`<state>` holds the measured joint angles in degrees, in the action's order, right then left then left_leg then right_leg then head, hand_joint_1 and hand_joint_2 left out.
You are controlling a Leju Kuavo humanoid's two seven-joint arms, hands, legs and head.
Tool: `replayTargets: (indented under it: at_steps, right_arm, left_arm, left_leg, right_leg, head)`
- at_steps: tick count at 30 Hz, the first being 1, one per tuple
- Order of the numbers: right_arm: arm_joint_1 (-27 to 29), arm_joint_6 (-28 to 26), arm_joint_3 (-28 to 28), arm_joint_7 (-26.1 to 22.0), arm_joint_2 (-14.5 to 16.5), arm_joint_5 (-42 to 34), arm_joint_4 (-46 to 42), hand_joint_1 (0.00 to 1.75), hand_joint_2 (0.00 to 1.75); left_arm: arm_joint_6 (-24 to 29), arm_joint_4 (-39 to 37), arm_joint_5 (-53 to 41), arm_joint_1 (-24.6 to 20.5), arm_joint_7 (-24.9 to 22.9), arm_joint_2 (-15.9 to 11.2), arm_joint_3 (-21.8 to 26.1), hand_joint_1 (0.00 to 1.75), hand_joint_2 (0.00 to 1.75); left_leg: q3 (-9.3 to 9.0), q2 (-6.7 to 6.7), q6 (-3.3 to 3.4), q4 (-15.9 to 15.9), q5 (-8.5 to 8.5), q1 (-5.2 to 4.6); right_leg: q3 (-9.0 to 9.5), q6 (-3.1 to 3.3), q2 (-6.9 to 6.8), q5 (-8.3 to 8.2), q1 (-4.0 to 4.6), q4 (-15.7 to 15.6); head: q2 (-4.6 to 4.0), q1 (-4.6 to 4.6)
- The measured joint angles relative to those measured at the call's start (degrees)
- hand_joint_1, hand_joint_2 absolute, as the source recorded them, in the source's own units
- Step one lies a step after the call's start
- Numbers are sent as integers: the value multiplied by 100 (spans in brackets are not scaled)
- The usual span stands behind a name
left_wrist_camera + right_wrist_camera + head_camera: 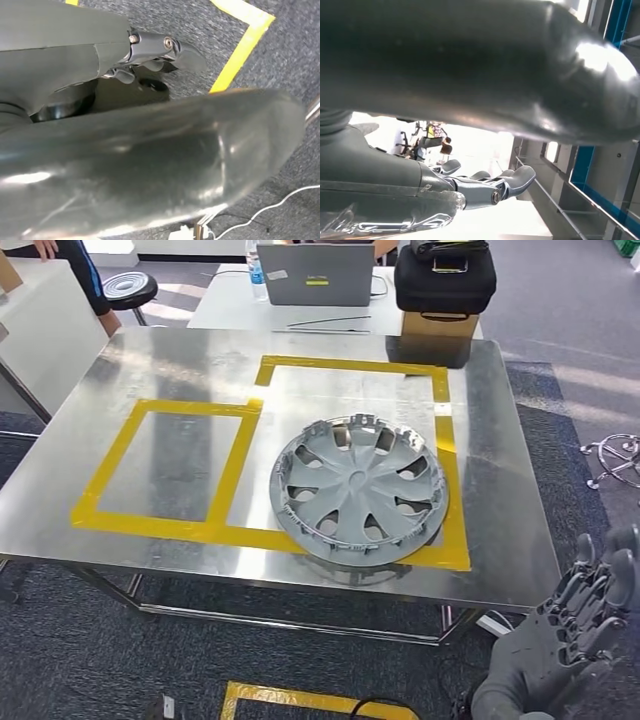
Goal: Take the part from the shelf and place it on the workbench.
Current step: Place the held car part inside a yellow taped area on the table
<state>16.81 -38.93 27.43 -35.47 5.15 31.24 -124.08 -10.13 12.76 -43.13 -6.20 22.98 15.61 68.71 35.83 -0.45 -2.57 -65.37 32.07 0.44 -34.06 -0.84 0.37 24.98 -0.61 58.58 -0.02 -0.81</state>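
Grey hubcap [359, 488] with spoke cutouts lies flat on steel tabletop [151, 360], inside larger yellow tape square [355, 366], overlapping its near edge. Laptop [315, 274], black case [445, 278] behind. Right hand [562, 645] fingers apart, holding nothing; left hand [113, 55] fingers: cannot tell

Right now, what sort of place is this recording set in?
Probably a robotics test lab in an office-like room: a steel workbench marked with yellow tape rectangles holds a grey plastic wheel cover, with a grey laptop on the white desk behind.

Grey hand [562, 645] (silver screws), dark fingers [151, 85]
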Motion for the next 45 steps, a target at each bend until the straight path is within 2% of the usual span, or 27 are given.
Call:
replayTargets:
  at_steps: [2,3,4,7,8,11,12,14,16,17,18,20,22,23,24,26,28,29,31,32,33,35,37,39,42,43,45]
  right_arm:
    - [4,0,0,0,1,-9,18,0,0]
    - [7,0,0,0,1,-11,25,0,0]
    - [10,0,0,0,1,-13,29,0,0]
    - [18,0,1,0,1,-15,32,0,0]
    - [23,0,1,0,1,-18,32,0,0]
    - [38,0,-1,0,1,-25,36,0,0]
    - [46,0,-2,0,1,-25,37,0,0]
    - [71,-1,-4,0,1,-25,39,0,0]
    - [91,-2,-6,0,1,-25,40,0,0]
    - [97,-2,-7,0,1,-25,41,0,0]
    - [103,-2,-7,0,1,-24,41,0,0]
    - [113,-2,-7,0,1,-23,41,0,0]
    - [110,-2,-7,-1,1,-21,41,0,0]
    - [111,-2,-7,-1,1,-19,41,0,0]
    - [112,-2,-8,-2,1,-16,41,0,0]
    - [119,-2,-9,-3,1,-11,41,0,0]
    - [116,-2,-11,-4,9,-11,41,0,0]
    - [116,-2,-11,-4,15,-11,41,0,0]
    - [119,-2,-11,-3,24,-11,43,0,0]
    - [121,-2,-11,-3,26,-11,44,0,0]
    - [121,-2,-11,-3,27,-11,46,0,0]
    - [121,-2,-11,-4,27,-11,49,0,0]
    - [121,-2,-11,-5,28,-11,49,0,0]
    - [122,-2,-11,-10,30,-13,48,0,0]
    - [132,-2,-14,-17,31,-15,48,0,0]
    - [140,-2,-16,-19,31,-16,49,0,0]
    - [158,-2,-26,-24,31,-16,50,0,0]
  left_arm:
    - [7,0,-6,2,-7,-6,17,0,131]
    - [11,0,-10,3,-11,-9,21,0,175]
    - [19,0,-15,2,-15,-13,24,0,175]
    - [31,0,-48,-20,-46,-17,27,0,175]
    - [28,0,-59,-30,-62,-16,27,0,175]
    - [50,0,-78,-18,-90,-14,27,0,175]
    - [65,0,-81,-10,-93,-14,28,0,175]
    - [84,0,-91,-6,-95,-12,29,0,175]
    - [92,0,-97,-5,-96,-11,29,0,175]
    - [96,0,-99,-2,-97,-12,29,0,175]
    - [100,0,-102,-1,-97,-13,29,0,175]
    - [106,0,-110,0,-97,-11,29,0,175]
    - [108,0,-119,-4,-95,-8,29,0,175]
    - [109,0,-122,-5,-91,-7,29,0,175]
    - [110,0,-125,-8,-87,-7,29,0,175]
    - [119,0,-127,-8,-81,-9,29,0,175]
    - [130,0,-128,-6,-81,-13,29,0,175]
    - [135,0,-129,-4,-81,-15,29,0,175]
    - [139,0,-129,-5,-81,-22,29,0,175]
    - [141,0,-129,-5,-81,-26,29,0,175]
    - [142,0,-128,-4,-81,-29,29,0,175]
    - [143,0,-126,-5,-81,-31,29,0,175]
    - [134,0,-115,-14,-81,-31,29,0,175]
    - [121,0,-105,-31,-81,-28,29,0,175]
    - [113,0,-103,-25,-81,-24,29,0,175]
    - [113,0,-102,-18,-81,-23,29,0,175]
    - [113,0,-102,-13,-81,-21,29,0,175]
  left_leg:
    - [249,0,-13,-668,325,0]
    - [243,0,-8,-746,331,-1]
    - [119,0,3,-597,238,-1]
    - [-619,-3,56,556,-152,-3]
    - [-757,-9,84,806,-211,-9]
    - [-752,-11,201,933,-320,-35]
    - [-722,-1,244,938,-371,-33]
    - [-629,22,316,951,-484,-17]
    - [-498,33,343,948,-590,-20]
    - [-422,38,341,944,-646,-22]
    - [-349,42,335,940,-702,-24]
    - [-223,43,311,935,-802,-23]
    - [-142,36,265,925,-884,-26]
    - [-121,32,234,922,-924,-32]
    - [-109,30,199,918,-964,-37]
    - [-97,29,130,932,-1042,-34]
    - [-34,30,67,842,-920,-20]
    - [44,30,40,650,-711,-17]
    - [278,31,-2,-56,-139,-13]
    - [375,31,-15,-420,53,-13]
    - [401,32,-18,-653,120,-13]
    - [138,32,0,-489,-66,-13]
    - [-471,32,39,318,-304,-16]
    - [-903,26,86,963,-345,-27]
    - [-903,30,191,1096,-381,-44]
    - [-867,38,240,1094,-419,-42]
    - [-764,53,317,1100,-517,-31]
  right_leg:
    - [-100,14,-8,-69,9,1]
    - [-150,8,-9,-107,12,2]
    - [-198,-1,-8,-148,13,3]
    - [-309,-57,1,-271,25,14]
    - [-332,-85,2,-312,33,12]
    - [-350,-185,-1,-443,22,-51]
    - [-374,-217,-2,-407,11,-36]
    - [-513,-269,-4,-30,2,316]
    - [-725,-300,-6,546,3,1078]
    - [-781,-309,-6,718,4,1413]
    - [-752,-311,-6,769,4,1589]
    - [-355,-303,-7,571,4,1291]
    - [321,-284,-4,422,6,418]
    - [552,-266,2,421,12,74]
    - [678,-242,10,456,22,-139]
    - [644,-157,20,438,40,-197]
    - [563,-47,6,352,30,-208]
    - [513,-2,-2,292,21,-216]
    - [388,43,-8,172,22,-211]
    - [319,45,-10,114,27,-206]
    - [246,44,-11,59,33,-202]
    - [117,23,-11,-38,41,-198]
    - [30,-19,-6,-120,51,-189]
    - [-15,-74,-10,-192,69,-171]
    - [-65,-166,-17,-272,60,-157]
    - [-110,-198,-16,-196,51,-93]
    - [-308,-255,-16,219,42,372]
  head:
    - [0,8]
    - [0,9]
    - [0,9]
    - [0,11]
    - [0,8]
    - [0,2]
    - [0,1]
    - [0,-14]
    - [0,-28]
    - [0,-29]
    - [0,-28]
    - [0,-28]
    - [0,-29]
    - [0,-26]
    - [-1,-30]
    - [-1,-36]
    - [0,-29]
    - [0,-14]
    - [0,9]
    - [0,11]
    - [0,12]
    - [0,11]
    - [0,13]
    - [0,9]
    - [0,9]
    - [0,7]
    - [0,-3]
